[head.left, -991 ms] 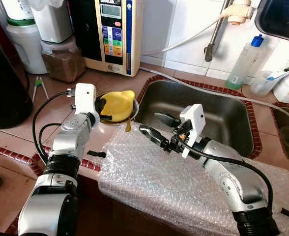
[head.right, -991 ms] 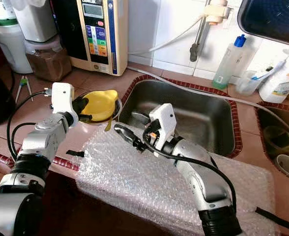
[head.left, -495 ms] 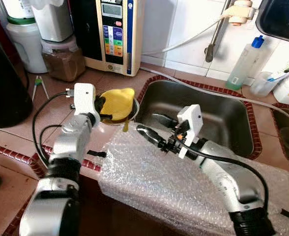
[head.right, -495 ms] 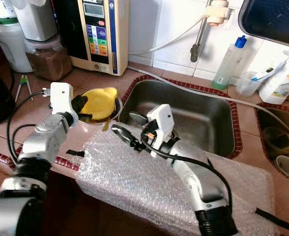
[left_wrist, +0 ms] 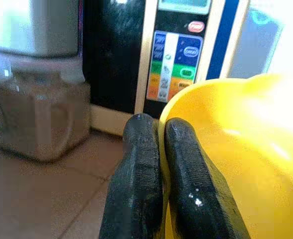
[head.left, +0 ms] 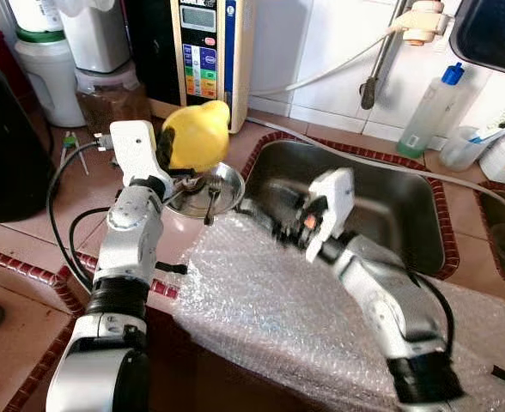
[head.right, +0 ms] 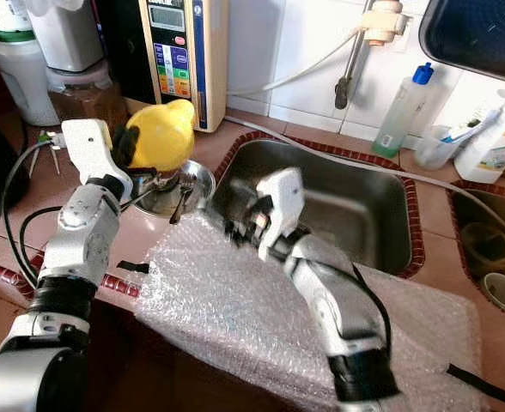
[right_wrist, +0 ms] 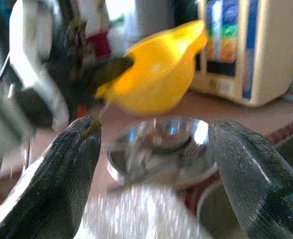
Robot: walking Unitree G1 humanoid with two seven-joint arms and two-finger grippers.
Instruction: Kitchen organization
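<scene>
The left gripper [head.left: 168, 148] pinches the rim of a yellow bowl [head.left: 197, 134], holding it in the air above a steel bowl [head.left: 211, 184] on the counter [head.left: 29, 227] beside the sink's [head.left: 381, 202] left rim. The yellow bowl is tipped, its spout pointing up toward the wall. The right gripper [right_wrist: 156, 164], fingers spread and empty, hovers over the bubble wrap [head.left: 270, 318] at the sink's front-left corner.
</scene>
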